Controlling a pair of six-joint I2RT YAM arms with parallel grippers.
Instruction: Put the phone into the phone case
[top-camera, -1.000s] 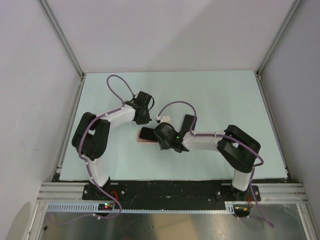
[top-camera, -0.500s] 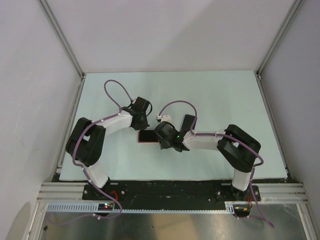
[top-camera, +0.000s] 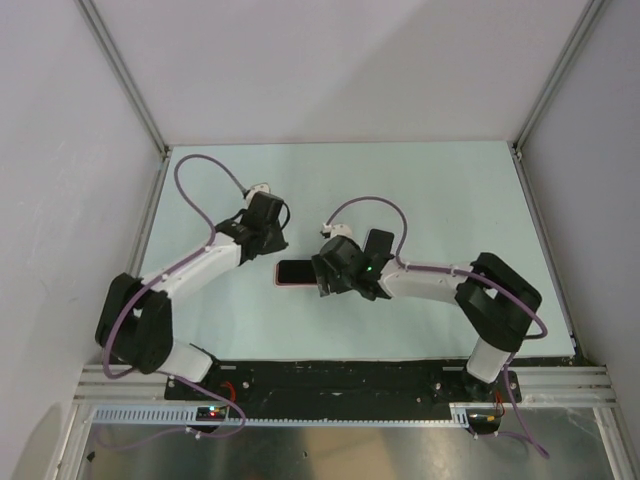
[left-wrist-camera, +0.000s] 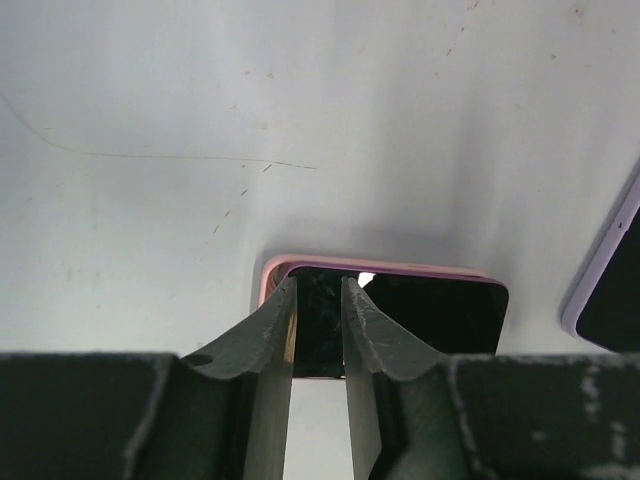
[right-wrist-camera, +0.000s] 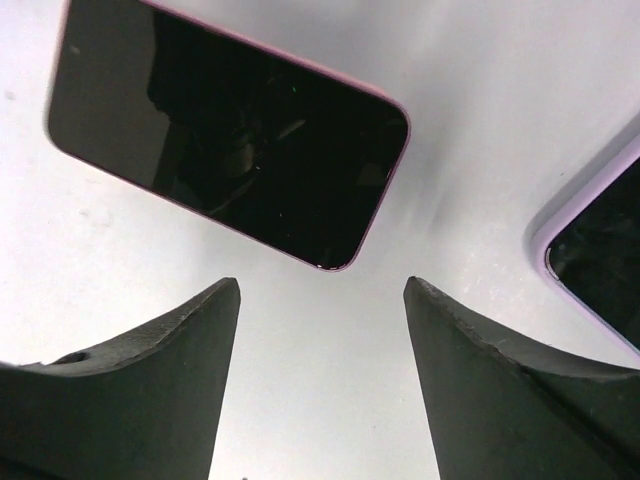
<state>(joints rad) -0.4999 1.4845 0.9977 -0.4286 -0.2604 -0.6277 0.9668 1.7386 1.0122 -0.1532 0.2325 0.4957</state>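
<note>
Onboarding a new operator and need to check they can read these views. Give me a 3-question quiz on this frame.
1. True or false: the phone already lies seated inside the phone case.
2. The right gripper is: A) open, holding nothing; B) shut on the phone; C) out of view.
3. In the right wrist view, a second phone shows at the right edge. What colour is its rim?

Key: 1 false; 2 A; 3 pale lilac.
</note>
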